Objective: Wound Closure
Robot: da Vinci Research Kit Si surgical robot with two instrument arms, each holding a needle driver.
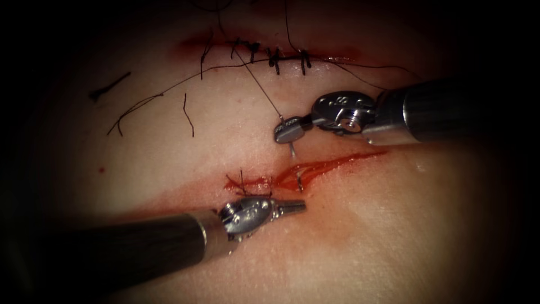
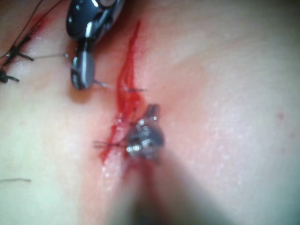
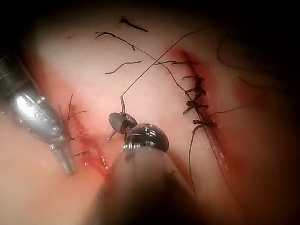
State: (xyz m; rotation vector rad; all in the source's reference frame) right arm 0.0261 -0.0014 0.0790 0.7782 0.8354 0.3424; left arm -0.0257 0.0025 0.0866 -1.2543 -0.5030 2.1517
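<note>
My right tool (image 1: 283, 133) comes in from the right, its jaws shut on the curved needle (image 1: 292, 148) close to its tail end. The needle dips into the tissue at the far edge of the open cut (image 1: 332, 164). A short grey length of the needle (image 1: 299, 180) shows inside the cut. Black thread (image 1: 257, 84) runs taut from the needle's tail up toward the stitched cut. My left tool (image 1: 297, 206) lies on the near edge of the cut with its jaws shut on nothing. From the wrist cameras I see the needle (image 2: 101, 85) and the right tool (image 3: 120, 123).
One stitch (image 1: 242, 182) closes the cut's left end, with red fluid (image 1: 292, 175) beside it. A second cut (image 1: 270, 56) farther back carries several dark stitches. Loose cut ends of thread (image 1: 188, 115) lie on the tissue (image 1: 169, 146) at the left.
</note>
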